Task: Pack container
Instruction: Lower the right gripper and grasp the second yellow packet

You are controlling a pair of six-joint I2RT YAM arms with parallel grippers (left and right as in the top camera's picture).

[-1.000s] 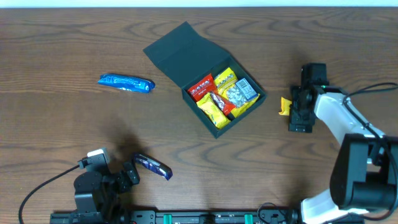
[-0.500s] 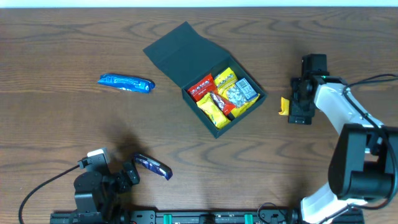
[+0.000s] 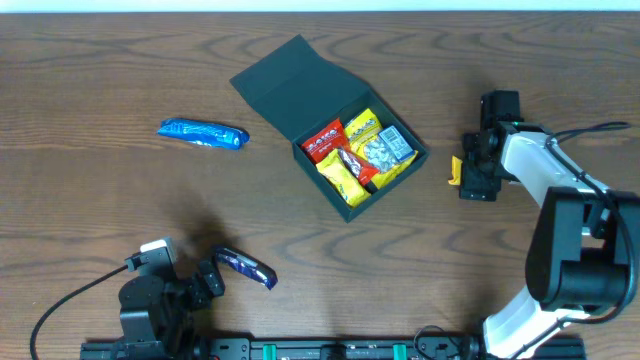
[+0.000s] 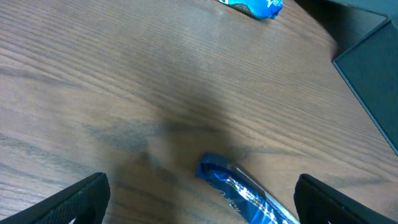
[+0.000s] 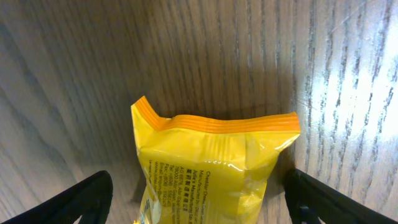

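Note:
The dark teal container (image 3: 305, 85) stands open mid-table, lid flap back, holding several red and yellow snack packets (image 3: 358, 152); its edge shows in the left wrist view (image 4: 367, 50). My right gripper (image 3: 466, 171) is open, its fingers on either side of a yellow packet (image 3: 457, 170) lying on the table, large in the right wrist view (image 5: 208, 168). My left gripper (image 3: 205, 280) is open at the front left, with a dark blue bar (image 3: 247, 268) (image 4: 249, 196) between and ahead of its fingers. A bright blue packet (image 3: 202, 133) (image 4: 255, 5) lies at the left.
The wooden table (image 3: 100, 220) has open surface between the container and both arms. The right arm's white links and cable (image 3: 570, 200) sit at the right edge. The rail (image 3: 330, 350) runs along the front.
My right arm has shifted slightly left and up the image, bringing the gripper closer around the yellow packet. The left arm, the container and the blue packets have not moved.

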